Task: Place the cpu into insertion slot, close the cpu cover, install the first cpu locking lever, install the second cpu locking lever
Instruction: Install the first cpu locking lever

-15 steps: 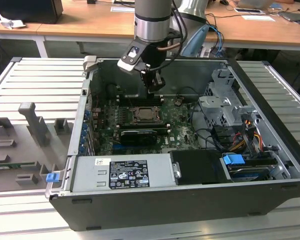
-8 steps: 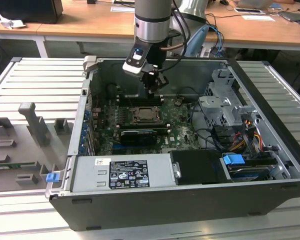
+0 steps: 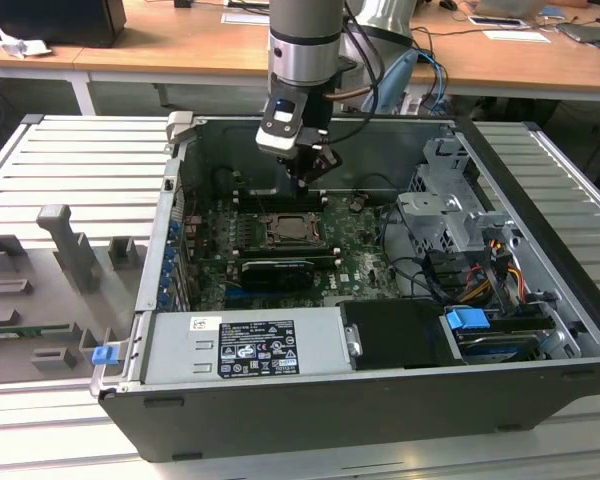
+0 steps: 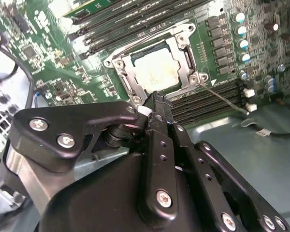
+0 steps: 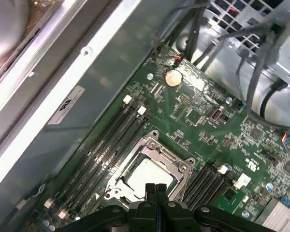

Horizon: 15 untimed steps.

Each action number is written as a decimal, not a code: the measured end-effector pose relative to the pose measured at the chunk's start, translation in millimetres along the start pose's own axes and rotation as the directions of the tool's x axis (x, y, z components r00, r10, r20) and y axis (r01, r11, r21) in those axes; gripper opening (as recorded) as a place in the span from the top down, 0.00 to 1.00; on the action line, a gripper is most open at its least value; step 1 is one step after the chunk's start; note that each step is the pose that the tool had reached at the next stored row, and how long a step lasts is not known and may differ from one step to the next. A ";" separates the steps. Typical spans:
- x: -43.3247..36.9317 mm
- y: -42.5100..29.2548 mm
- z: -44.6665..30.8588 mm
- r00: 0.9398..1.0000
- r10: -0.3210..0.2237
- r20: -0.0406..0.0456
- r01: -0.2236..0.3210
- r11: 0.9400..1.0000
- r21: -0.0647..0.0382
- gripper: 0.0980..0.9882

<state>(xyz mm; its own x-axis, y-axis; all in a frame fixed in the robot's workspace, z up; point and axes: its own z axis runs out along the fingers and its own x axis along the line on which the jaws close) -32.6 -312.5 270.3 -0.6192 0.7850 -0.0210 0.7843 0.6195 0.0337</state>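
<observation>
Silver-beige metal marks the top of the cpu (image 4: pixel 157 72), which lies flat inside the insertion slot (image 3: pixel 272 232) on the green motherboard (image 5: pixel 203 121). The cpu cover (image 4: pixel 127 77), a silvery frame plate, lies down around the cpu, and the chip shows through its square cut-out. In the second wrist view a thin locking lever (image 4: pixel 224 100) runs out from one corner of the socket across the neighbouring memory slots (image 4: pixel 208 104).

The pincer (image 4: pixel 153 99) hangs just above the socket edge. Its two black fingertips are pressed together and hold nothing. In the first wrist view the joined tips (image 5: pixel 155 188) sit directly at the near edge of the cpu.

In the exterior view the arm (image 3: pixel 302 40) descends into the open computer case (image 3: pixel 380 400). A power supply (image 3: pixel 245 345) sits near the front wall of the case. The case rests on a slatted metal bench (image 3: pixel 60 160).
</observation>
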 end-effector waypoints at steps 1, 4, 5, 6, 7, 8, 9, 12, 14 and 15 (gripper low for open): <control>0.0 0.0 0.0 1.000 -0.031 -0.001 0.031 1.000 -0.001 0.99; 0.0 0.0 0.0 0.995 -0.103 -0.003 0.103 0.995 -0.002 0.99; 0.0 0.0 0.0 0.992 -0.123 -0.004 0.123 0.992 -0.003 0.99; 0.0 0.0 0.0 0.990 -0.140 -0.004 0.140 0.990 -0.003 0.99; 0.0 0.0 0.0 0.988 -0.153 -0.005 0.153 0.988 -0.004 0.99; 0.0 0.0 0.0 0.986 -0.167 -0.005 0.167 0.986 -0.004 0.99; 0.0 0.0 0.0 0.984 -0.178 -0.006 0.178 0.984 -0.004 0.99; 0.0 0.0 0.0 0.973 -0.232 -0.007 0.232 0.973 -0.006 0.99; 0.0 0.0 0.0 0.967 -0.256 -0.008 0.256 0.967 -0.006 0.99; 0.0 0.0 0.0 0.964 -0.266 -0.008 0.265 0.964 -0.007 0.99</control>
<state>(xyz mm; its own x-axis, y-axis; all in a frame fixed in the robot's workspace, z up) -32.5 -312.5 270.3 -0.8055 0.5922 -0.0210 0.5915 0.8056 0.0337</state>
